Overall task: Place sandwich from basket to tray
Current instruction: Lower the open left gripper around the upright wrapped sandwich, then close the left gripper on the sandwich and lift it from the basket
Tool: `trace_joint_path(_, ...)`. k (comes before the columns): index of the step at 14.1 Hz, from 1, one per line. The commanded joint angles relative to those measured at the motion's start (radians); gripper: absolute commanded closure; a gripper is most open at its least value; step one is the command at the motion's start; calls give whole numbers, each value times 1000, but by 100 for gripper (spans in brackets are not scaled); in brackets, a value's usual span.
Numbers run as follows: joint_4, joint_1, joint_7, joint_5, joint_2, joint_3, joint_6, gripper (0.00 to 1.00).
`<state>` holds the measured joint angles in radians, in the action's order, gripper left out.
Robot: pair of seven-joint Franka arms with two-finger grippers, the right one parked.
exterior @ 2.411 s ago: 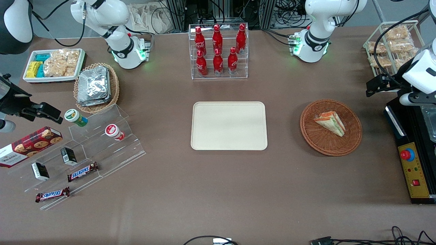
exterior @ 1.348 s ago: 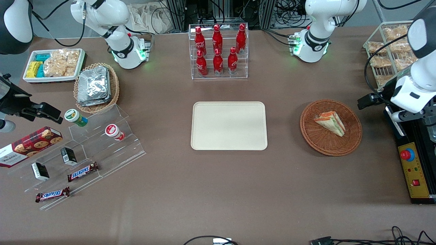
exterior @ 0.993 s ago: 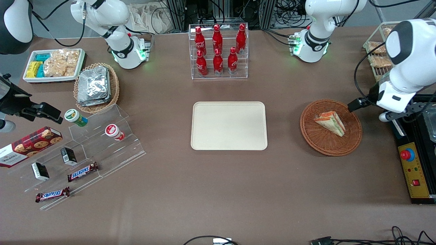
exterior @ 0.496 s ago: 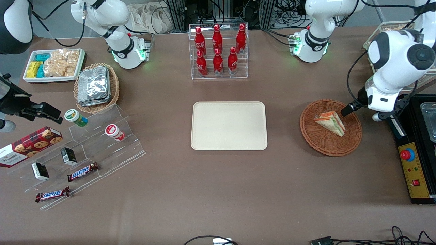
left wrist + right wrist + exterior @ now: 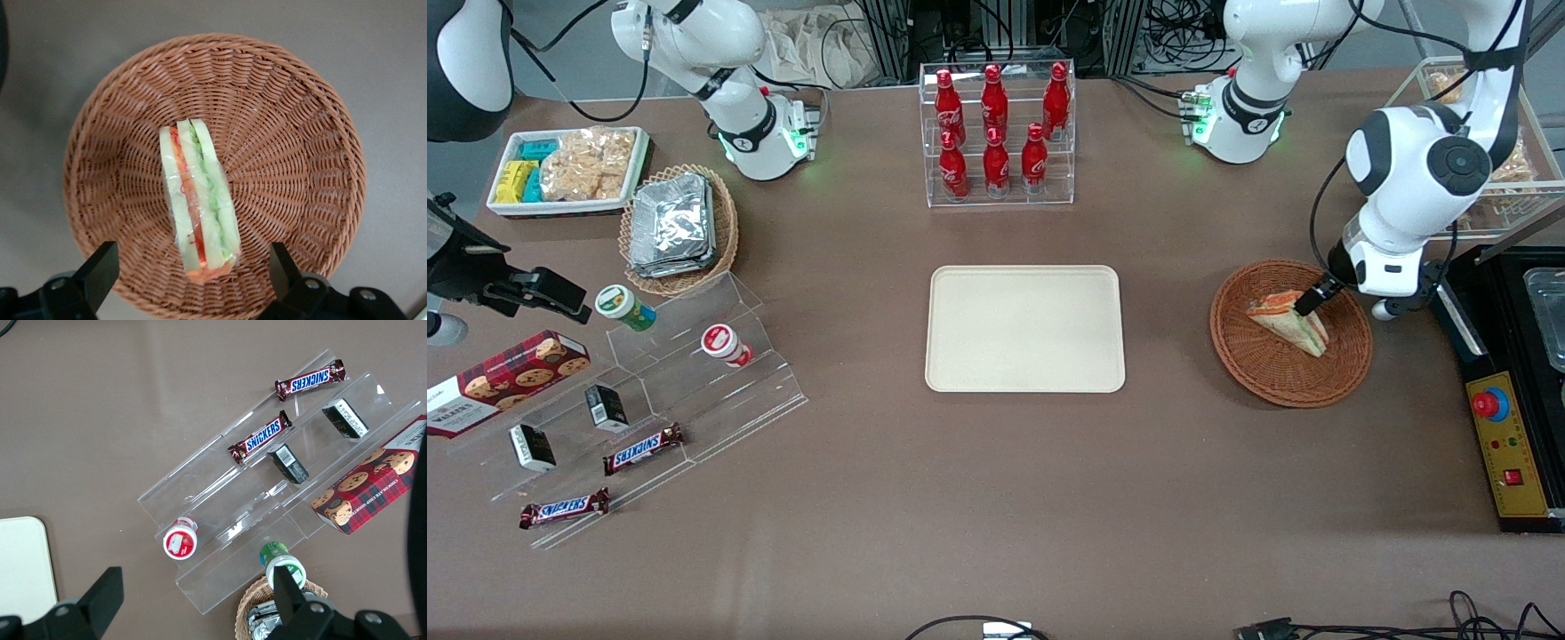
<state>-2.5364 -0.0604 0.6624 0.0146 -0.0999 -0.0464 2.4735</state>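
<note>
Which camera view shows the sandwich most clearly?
The left wrist view: the sandwich is near its middle, layers visible, lying in the basket between the open gripper jaws. The front view shows it small, partly covered by a jaw. The right wrist view does not show it.

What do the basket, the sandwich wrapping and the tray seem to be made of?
Basket: woven wicker, reddish-brown, visible strands. Sandwich: wrapped in clear glossy film, probably plastic. Tray: smooth matte beige, likely plastic. The gripper, fingers open, hovers over the sandwich.
</note>
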Motion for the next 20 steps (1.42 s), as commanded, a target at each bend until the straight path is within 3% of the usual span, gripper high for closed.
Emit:
trace_joint_path(1, -21, 8, 40, -9, 29, -3, 67, 0)
trace_joint_path(13, -79, 10, 92, -5, 170, -3, 288, 0)
trace_joint_path(14, -79, 10, 91, -5, 175, -3, 291, 9)
trace_joint_path(16, -79, 10, 88, -2, 175, -3, 289, 50)
trace_joint_path(17, -79, 10, 82, 1, 175, -3, 289, 64)
trace_joint_path(18, -79, 10, 74, 4, 175, -3, 288, 71)
trace_joint_path(20, -74, 10, 68, 7, 151, -3, 262, 75)
